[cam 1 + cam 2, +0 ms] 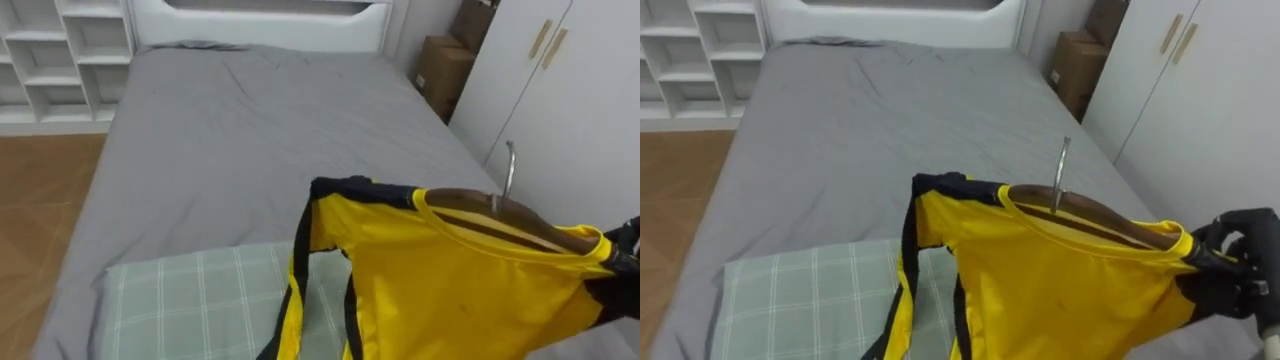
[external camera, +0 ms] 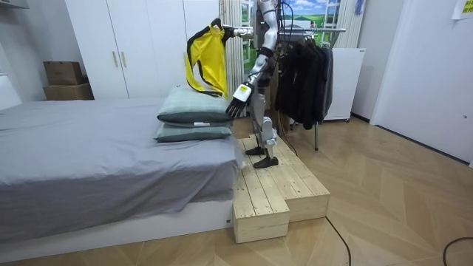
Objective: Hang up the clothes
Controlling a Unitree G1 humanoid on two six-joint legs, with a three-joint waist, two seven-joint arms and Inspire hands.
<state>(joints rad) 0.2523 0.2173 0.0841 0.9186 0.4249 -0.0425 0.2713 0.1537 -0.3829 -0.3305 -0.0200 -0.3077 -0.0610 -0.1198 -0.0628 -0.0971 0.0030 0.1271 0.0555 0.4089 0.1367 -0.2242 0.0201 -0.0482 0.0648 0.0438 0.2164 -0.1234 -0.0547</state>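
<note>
Pale wooden platform [image 2: 281,185] beside the bed [image 1: 230,130] is stood on by the robot. Nearest, a yellow shirt [image 1: 1060,290] with black trim is held up on a wooden hanger [image 1: 1090,212], whose end is gripped by the curled fingers of the right hand [image 1: 1240,265]. A checked pillow [image 1: 200,300] is seen beneath the shirt, and the left hand [image 2: 236,103] is hung low near it, fingers loosely straight. Further off, white shelves [image 1: 60,60], a wardrobe [image 1: 570,90] and cardboard boxes [image 1: 440,70] are seen.
</note>
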